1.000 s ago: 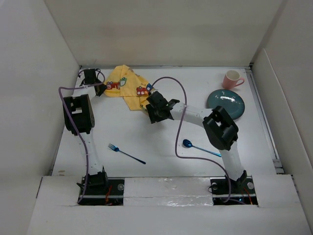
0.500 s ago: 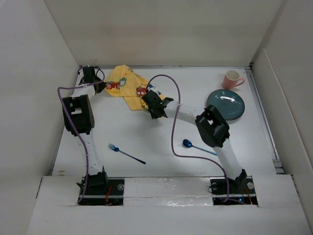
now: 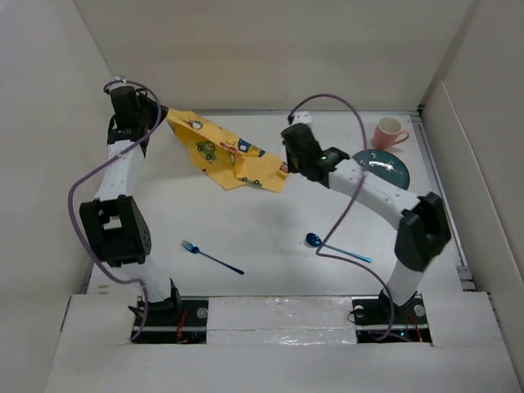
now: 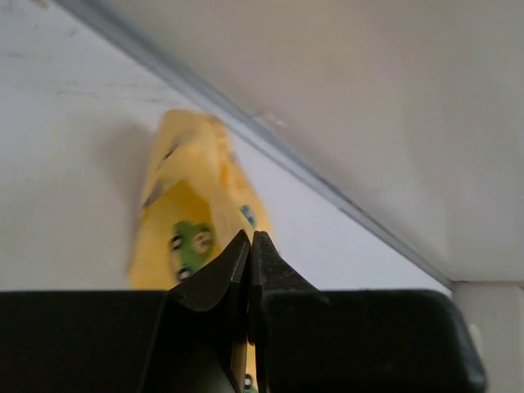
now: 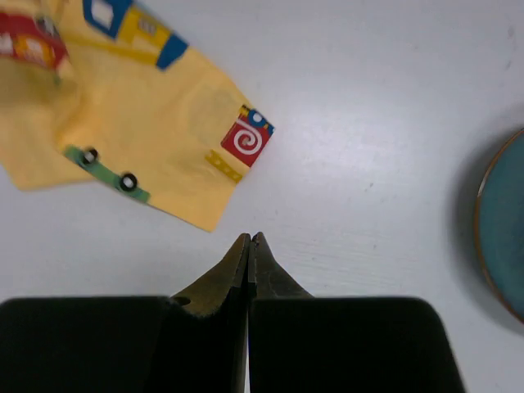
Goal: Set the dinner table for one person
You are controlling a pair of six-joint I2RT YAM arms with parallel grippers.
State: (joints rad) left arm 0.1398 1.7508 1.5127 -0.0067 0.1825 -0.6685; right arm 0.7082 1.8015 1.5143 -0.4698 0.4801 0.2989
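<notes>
The white dinner table (image 3: pixel 262 221) carries a yellow cartoon-print cloth (image 3: pixel 229 155) at the back left. My left gripper (image 3: pixel 166 117) is raised near the back-left wall and shut on the cloth's upper corner. Yellow fabric (image 4: pixel 192 213) hangs beyond the left gripper's tips (image 4: pixel 250 237) and shows between its fingers. The cloth slopes down and to the right from there. My right gripper (image 3: pixel 288 168) hovers by the cloth's right end. In the right wrist view the right gripper (image 5: pixel 250 237) has its jaws pressed together, and the cloth (image 5: pixel 147 123) lies just past them, apart from the tips.
A teal plate (image 3: pixel 378 172) and a pink cup (image 3: pixel 389 133) sit at the back right; the plate's rim (image 5: pixel 503 229) shows in the right wrist view. A blue fork (image 3: pixel 211 257) and a blue spoon (image 3: pixel 336 247) lie near the front. White walls enclose the table.
Both grippers closed. The left arm rose toward the back-left corner, pulling the crumpled cloth up and out into a spread sheet. The right arm lifted and swung right.
</notes>
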